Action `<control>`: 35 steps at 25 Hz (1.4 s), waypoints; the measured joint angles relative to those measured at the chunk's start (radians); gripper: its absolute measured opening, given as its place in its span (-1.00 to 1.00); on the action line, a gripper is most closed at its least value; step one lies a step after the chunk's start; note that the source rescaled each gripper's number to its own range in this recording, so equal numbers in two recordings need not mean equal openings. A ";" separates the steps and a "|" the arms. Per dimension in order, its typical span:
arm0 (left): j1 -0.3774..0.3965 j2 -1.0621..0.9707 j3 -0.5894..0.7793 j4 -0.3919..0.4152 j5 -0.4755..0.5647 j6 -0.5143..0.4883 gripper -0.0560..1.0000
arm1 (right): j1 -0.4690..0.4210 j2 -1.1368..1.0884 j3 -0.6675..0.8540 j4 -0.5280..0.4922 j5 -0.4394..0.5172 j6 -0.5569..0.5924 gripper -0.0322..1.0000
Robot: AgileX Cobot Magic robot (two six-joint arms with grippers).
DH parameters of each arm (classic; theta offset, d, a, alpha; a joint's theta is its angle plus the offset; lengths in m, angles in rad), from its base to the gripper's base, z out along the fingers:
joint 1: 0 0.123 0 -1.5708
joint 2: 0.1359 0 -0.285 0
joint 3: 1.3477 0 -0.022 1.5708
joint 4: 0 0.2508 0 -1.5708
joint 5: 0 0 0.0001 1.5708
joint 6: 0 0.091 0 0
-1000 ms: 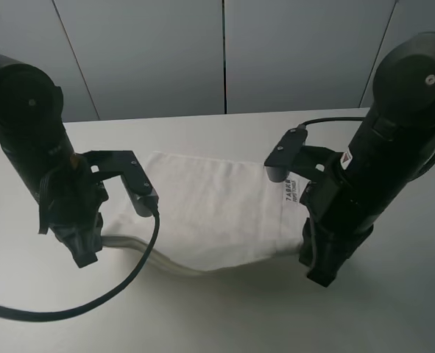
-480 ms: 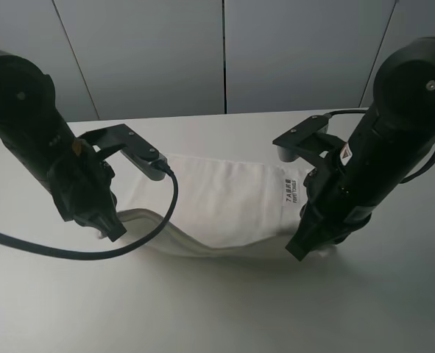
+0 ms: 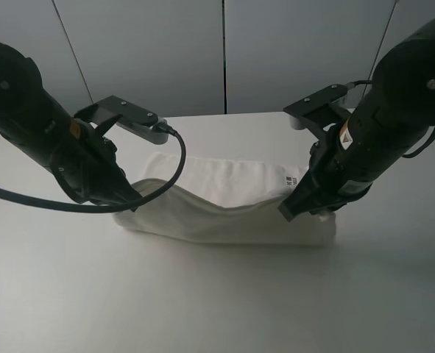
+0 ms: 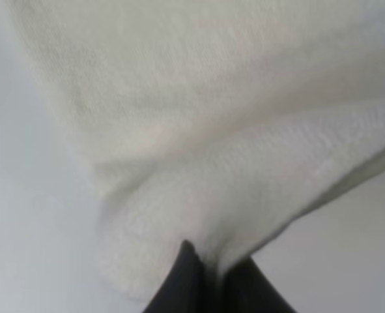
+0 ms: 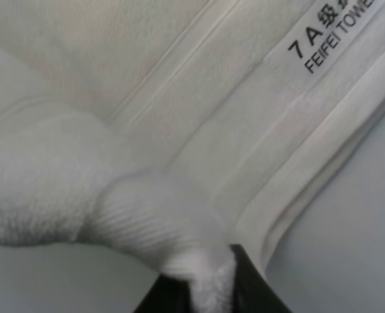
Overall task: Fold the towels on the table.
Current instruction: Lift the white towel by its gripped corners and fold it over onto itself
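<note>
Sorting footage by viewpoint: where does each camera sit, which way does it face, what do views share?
Exterior high: mounted high, looking down over the table at the towel; both black arms, left hand, right hand show.
Left wrist: on the left arm, looking along the left hand at pinched towel; only dark fingertips show.
Right wrist: on the right arm, looking along the right hand at hem and label; only fingertips show.
Shared: towel in all three; label in exterior high and right wrist.
</note>
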 joint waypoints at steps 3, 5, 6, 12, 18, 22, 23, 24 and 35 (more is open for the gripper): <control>0.000 0.000 0.000 0.018 -0.015 -0.030 -0.89 | 0.000 0.000 -0.001 -0.076 -0.026 0.071 -0.93; 0.000 0.000 0.000 0.033 -0.031 -0.060 -0.89 | 0.000 0.000 -0.001 -0.142 -0.033 0.133 -0.93; 0.000 0.000 0.000 0.040 -0.043 -0.074 -0.89 | 0.000 0.000 -0.001 -0.182 -0.034 0.169 -0.93; 0.000 0.000 0.000 0.130 -0.095 -0.179 -0.89 | 0.000 0.000 -0.001 -0.305 -0.070 0.278 -0.93; 0.000 0.000 0.000 0.188 -0.118 -0.235 -0.89 | 0.000 0.000 -0.001 -0.363 -0.141 0.322 -0.93; 0.000 0.000 0.000 0.203 -0.149 -0.239 -0.89 | 0.000 0.010 -0.001 -0.451 -0.148 0.392 -0.93; 0.000 0.000 0.000 0.212 -0.155 -0.242 -0.89 | 0.000 0.016 -0.001 -0.465 -0.152 0.403 -0.93; 0.000 0.000 0.000 0.230 -0.162 -0.255 -0.89 | 0.000 0.024 -0.002 -0.481 -0.154 0.418 -0.93; 0.000 0.052 0.000 0.514 -0.204 -0.490 -0.79 | 0.000 0.125 -0.003 -0.696 -0.219 0.644 -0.78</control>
